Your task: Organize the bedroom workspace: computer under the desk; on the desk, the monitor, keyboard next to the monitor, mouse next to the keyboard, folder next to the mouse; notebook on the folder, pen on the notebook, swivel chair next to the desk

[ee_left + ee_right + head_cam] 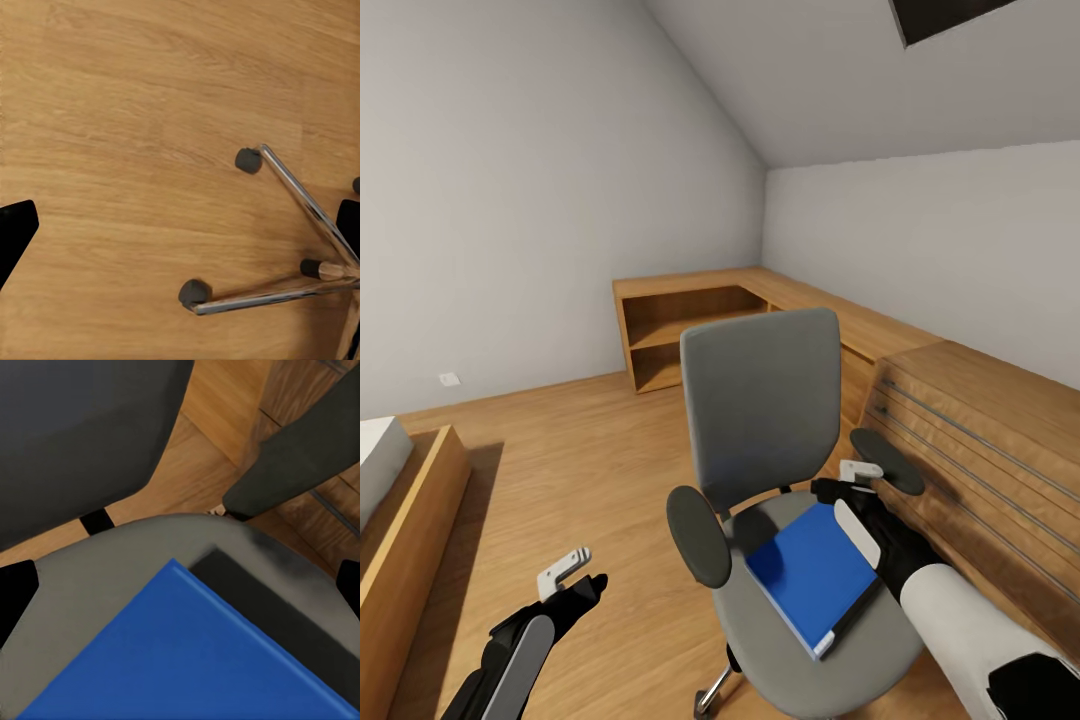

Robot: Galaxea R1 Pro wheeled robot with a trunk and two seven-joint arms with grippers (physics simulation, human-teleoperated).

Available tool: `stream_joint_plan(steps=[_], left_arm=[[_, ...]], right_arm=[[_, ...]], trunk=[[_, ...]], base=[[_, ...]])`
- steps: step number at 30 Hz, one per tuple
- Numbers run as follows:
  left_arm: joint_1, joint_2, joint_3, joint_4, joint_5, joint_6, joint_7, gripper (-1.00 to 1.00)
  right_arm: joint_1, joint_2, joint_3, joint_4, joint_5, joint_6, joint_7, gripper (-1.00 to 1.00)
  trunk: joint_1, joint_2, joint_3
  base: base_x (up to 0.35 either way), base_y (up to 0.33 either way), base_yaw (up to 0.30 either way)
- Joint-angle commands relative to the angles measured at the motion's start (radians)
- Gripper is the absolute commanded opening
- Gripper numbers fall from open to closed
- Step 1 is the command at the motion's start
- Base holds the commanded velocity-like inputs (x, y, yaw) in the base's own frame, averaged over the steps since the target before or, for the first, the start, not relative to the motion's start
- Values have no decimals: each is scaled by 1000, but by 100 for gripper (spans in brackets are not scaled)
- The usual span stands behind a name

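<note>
Hovering right end effector (857,478), jaw state indeterminable, over folder (812,572) on swivel chair (765,400); approaching from 3 o'clock edge advisable.

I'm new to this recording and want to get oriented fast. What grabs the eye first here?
The bright blue folder stands out most, lying flat on the seat of the grey swivel chair in the middle of the room. The right gripper hovers just above the folder's far edge, near the chair's armrest. Beside the chair runs a wooden dresser with bar handles, and the left gripper hangs over bare wooden floor.
</note>
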Motion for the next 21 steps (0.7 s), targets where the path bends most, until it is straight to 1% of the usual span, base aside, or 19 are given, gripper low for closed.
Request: stream_joint_plan(steps=[1, 6, 12, 14, 21], left_arm=[[0, 0, 0, -2, 11, 2, 8, 100], [0, 0, 0, -2, 12, -7, 8, 100], [0, 1, 0, -2, 12, -74, 9, 100], [0, 0, 0, -2, 12, -85, 10, 100], [0, -1, 0, -3, 12, -92, 11, 100]], right_arm=[[-1, -1, 8, -2, -9, 3, -10, 100], [-1, 0, 7, -2, -9, 2, -10, 100], [-1, -2, 7, -2, -9, 1, -9, 100], [-1, -2, 7, -2, -9, 1, -9, 100], [0, -2, 7, -1, -7, 2, -8, 100]], trunk=[[0, 0, -1], [0, 0, -1], [0, 0, -1], [0, 0, -1], [27, -49, -23]], base=[[0, 0, 0], [0, 0, 0], [0, 0, 0], [0, 0, 0], [0, 0, 0]])
